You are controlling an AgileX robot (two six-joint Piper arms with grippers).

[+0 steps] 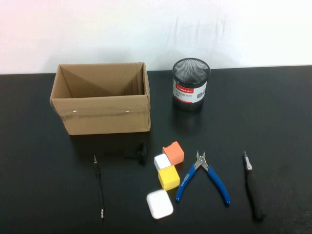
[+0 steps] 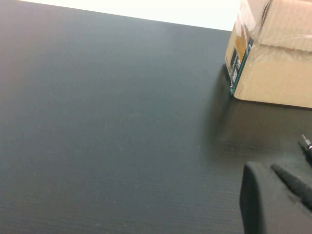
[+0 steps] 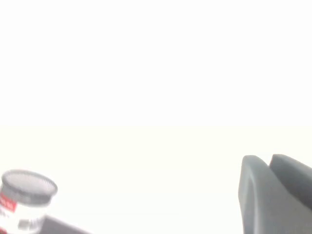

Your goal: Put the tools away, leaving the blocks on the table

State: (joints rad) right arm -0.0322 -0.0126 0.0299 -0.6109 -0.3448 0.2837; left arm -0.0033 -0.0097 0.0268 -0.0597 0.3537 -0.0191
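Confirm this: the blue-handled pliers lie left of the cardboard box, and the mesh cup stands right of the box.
Not quite. The high view shows the blue-handled pliers in front of the mesh cup, right of the cardboard box. The cup does stand right of the box.

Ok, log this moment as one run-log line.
stage: start | left claw: shut, away from cardboard box | right claw: shut, raised | pliers, blocks: on table

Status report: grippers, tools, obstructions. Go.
Left gripper and right gripper shut, empty; left still, right moving. Pliers, screwdriver, thin driver all on table. Blocks crowd pliers.
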